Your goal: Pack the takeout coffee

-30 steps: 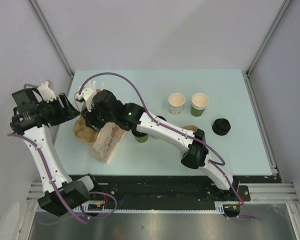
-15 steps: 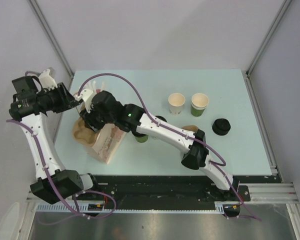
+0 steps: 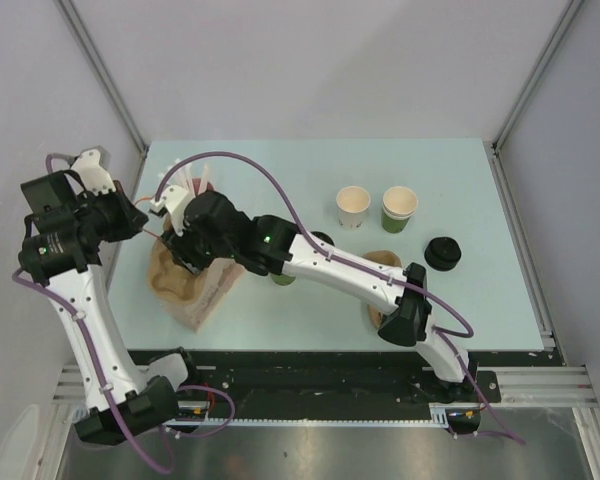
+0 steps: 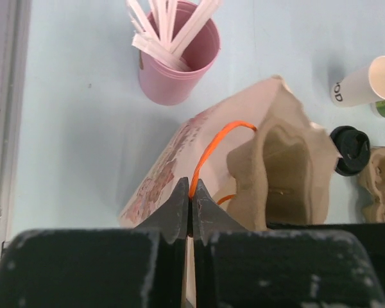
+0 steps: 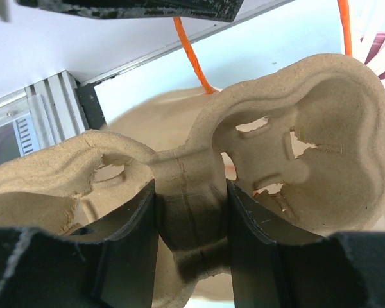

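Left end effector, pinched fully closed on the orange handle, presumably held the paper bag open. Right end effector clamped the pulp tray at its bridge, at the bag's mouth. The lidded green cup stood unpacked on the worktop beside the bag.

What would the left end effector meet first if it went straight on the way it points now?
Shut on the orange handle, the left end effector would probably meet the paper bag first; depth is unclear.
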Motion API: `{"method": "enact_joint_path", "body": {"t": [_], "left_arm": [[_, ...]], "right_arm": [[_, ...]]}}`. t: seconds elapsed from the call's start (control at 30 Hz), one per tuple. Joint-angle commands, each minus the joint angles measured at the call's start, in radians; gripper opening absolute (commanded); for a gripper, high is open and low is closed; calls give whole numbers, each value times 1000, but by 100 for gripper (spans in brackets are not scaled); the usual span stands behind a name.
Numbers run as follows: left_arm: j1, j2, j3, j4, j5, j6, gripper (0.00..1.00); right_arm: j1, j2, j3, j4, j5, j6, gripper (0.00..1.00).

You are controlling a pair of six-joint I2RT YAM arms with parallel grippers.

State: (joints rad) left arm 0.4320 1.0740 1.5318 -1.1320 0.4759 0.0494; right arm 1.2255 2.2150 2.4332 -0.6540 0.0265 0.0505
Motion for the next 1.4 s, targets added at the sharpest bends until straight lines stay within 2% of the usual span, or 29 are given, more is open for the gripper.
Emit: {"method": "enact_joint_path", "body": {"t": [0.0, 0.23, 0.43, 0.57, 0.73, 0.93, 1.1, 1.2, 1.37], "left_arm": [[8, -17, -6, 57, -121, 4, 0], [8, -5, -33, 55, -128, -6, 0], [10, -2, -45, 55, -120, -26, 0], [8, -2, -42, 55, -137, -20, 1], [7, -2, -32, 57, -123, -13, 1], [7, -6, -39, 54, -56, -10, 1], [7, -35, -77, 54, -16, -22, 0], [7, -52, -100, 54, -19, -26, 1], [5, -66, -117, 54, -2, -28, 0]], "right_arm": [[8, -41, -31, -90, 93, -9, 0], [-4, -52, -36, -90, 27, 17, 0], [-20, -75, -13, -82, 140, 159, 0], [-26, -75, 4, -153, 153, 216, 0], [-31, -78, 29, -180, 83, 255, 0], [-37, -66, 125, -121, 59, 301, 0], [-38, -48, 125, -173, 96, 348, 0], [-32, -63, 142, -136, 148, 354, 0], [-31, -61, 153, -70, 139, 362, 0]]}}
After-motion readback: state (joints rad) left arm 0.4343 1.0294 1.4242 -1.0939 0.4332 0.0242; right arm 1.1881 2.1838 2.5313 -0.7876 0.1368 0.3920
